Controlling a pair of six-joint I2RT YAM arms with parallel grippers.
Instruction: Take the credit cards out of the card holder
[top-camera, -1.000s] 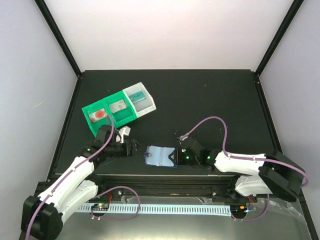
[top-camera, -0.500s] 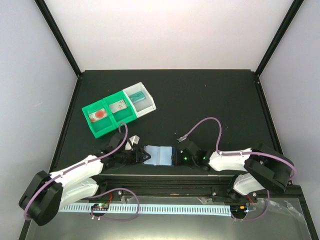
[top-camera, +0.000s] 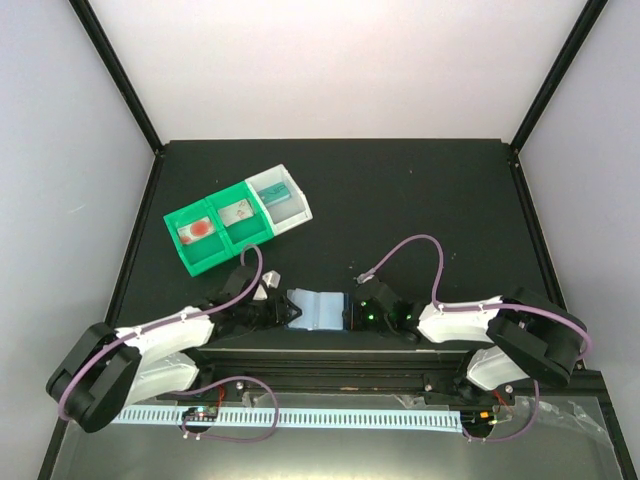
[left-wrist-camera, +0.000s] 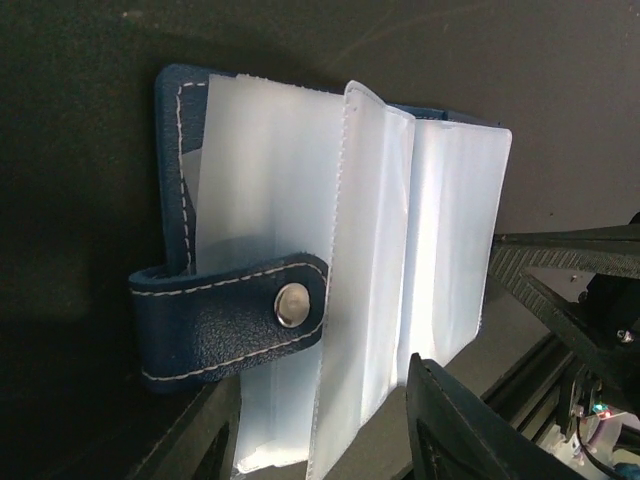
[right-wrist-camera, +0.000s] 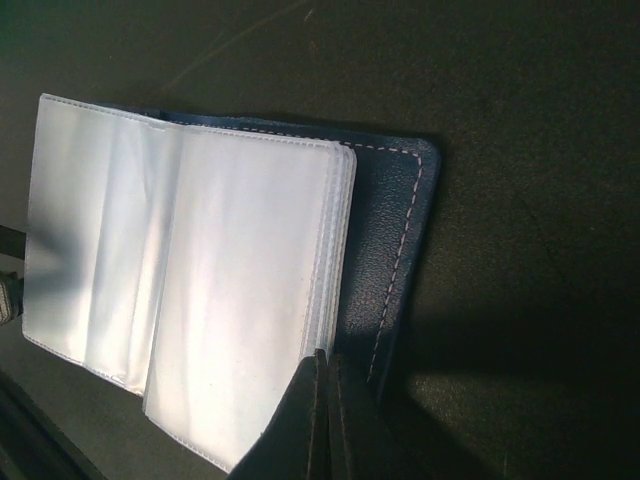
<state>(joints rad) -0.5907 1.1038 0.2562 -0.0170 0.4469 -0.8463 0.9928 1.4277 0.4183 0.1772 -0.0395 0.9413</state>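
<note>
The top camera is looking steeply down over the whole table (top-camera: 420, 200). The 2 wrist cameras are facing the card holder (top-camera: 318, 310) very closely, from 9 and 3 o'clock; all 3 views are sharing it.

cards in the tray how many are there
3: red-patch card in the left green compartment, pale card in the middle one, teal-marked card in the white end bin. More may hide in the card holder.

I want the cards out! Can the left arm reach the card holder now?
Probably yes: the left gripper sits right at the card holder, straddling its clear pages, with nothing blocking.
</note>
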